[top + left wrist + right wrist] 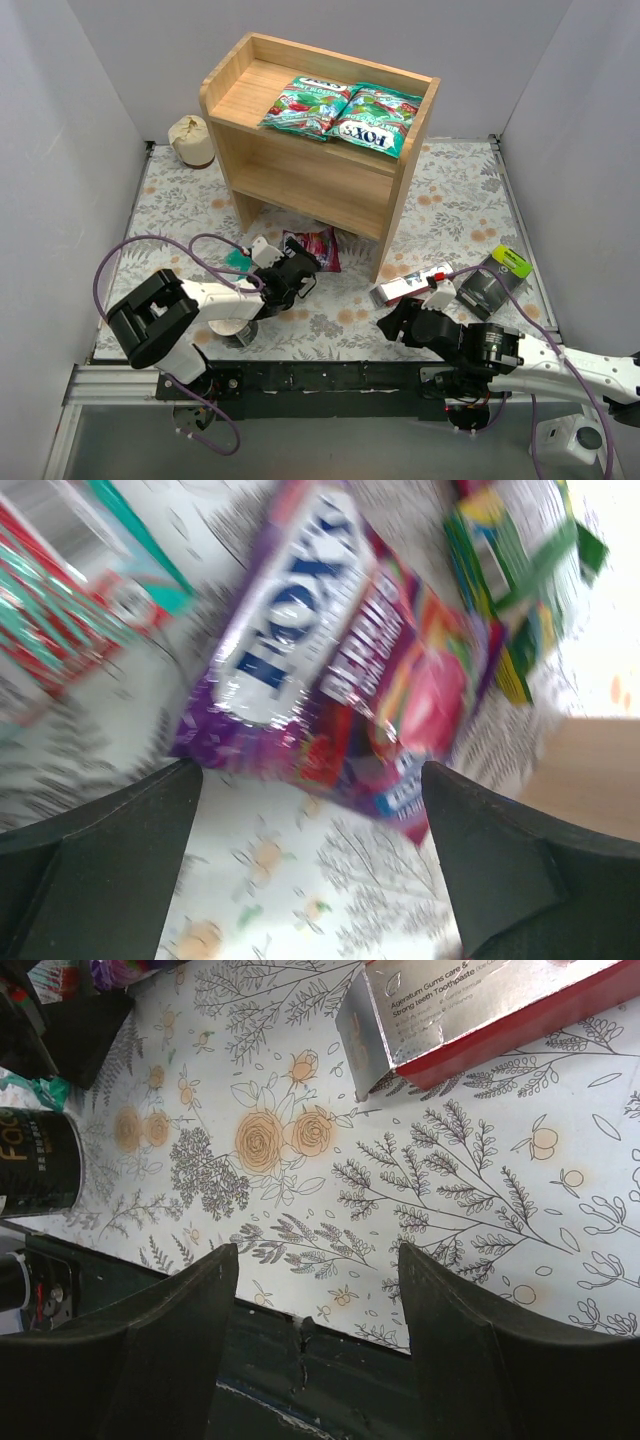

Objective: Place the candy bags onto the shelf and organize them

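Hovering over glossy purple-magenta FOX'S pouch [330,670]: left gripper [310,780], jaws wide apart, empty. Pouch flat on floral cloth [450,1190] beside light wooden two-tier shelf [405,190]. Advice: descend square, pinch one edge. Right gripper [318,1260] parted, idle. Green-teal pouches [305,105] on top tier.

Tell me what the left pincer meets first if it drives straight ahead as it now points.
Most likely the purple FOX'S bag lying on the floral table cover, framed between the left pincer's open fingers; blur hides how far off.
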Controlling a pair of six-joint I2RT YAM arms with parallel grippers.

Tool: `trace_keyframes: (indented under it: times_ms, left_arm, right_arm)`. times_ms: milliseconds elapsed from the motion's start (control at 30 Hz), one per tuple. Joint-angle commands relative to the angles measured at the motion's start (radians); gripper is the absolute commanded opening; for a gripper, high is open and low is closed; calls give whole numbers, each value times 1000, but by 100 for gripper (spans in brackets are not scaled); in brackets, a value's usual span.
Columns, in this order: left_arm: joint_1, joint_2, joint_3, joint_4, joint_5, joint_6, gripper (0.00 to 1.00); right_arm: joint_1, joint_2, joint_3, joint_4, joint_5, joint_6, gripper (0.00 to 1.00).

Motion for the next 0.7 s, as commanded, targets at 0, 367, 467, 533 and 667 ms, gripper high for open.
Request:
trace_keyframes:
  times_ms: [0, 367, 467, 533, 667]
  left_arm:
    - [50, 13, -53, -218, -64, -1075, 95]
    - [154, 116, -24, -20, 21, -870, 76]
    - [154, 119, -24, 20, 60, -808, 62]
    - [154, 122, -24, 43, 78, -776, 52]
    - [154, 118, -33, 97, 110, -704, 28]
  right_arm:
    - [1, 12, 22, 18, 12, 17, 72]
    - [1, -5, 22, -8, 23, 32, 72]
    - [1, -4, 19, -8, 24, 41, 71]
    - [1, -5, 14, -2, 26, 47, 71]
    - [1, -4, 15, 11, 27, 43, 70]
